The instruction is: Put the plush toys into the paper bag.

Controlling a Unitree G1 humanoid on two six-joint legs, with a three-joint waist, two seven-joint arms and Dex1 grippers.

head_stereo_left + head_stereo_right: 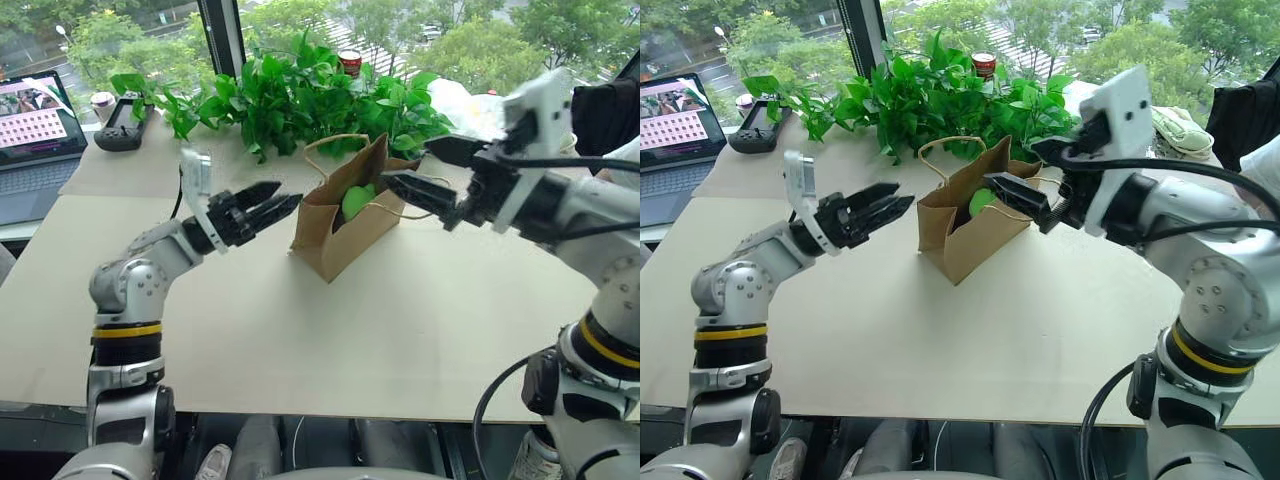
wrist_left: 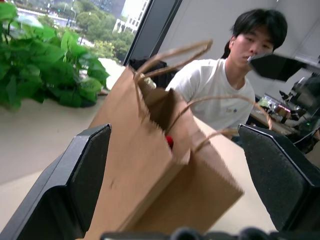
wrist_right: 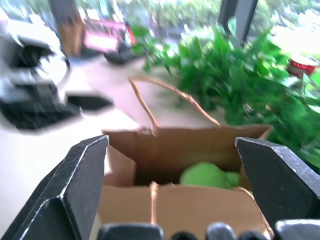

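Left gripper (image 1: 272, 208) spread open, empty, just left of paper bag (image 1: 335, 235). Bag upright mid-table (image 1: 300, 340), lime-green plush (image 1: 357, 200) and a glimpse of red plush (image 2: 169, 141) inside. Right gripper (image 1: 425, 172) agape, empty, at bag's mouth.

We record a pale beige worktop (image 1: 300, 330) under daylight. Along its far edge we note leafy green plants (image 1: 300, 95) before a window with a dark frame post (image 1: 222, 35), trees outside. We list an open laptop (image 1: 35, 140) at the far left.
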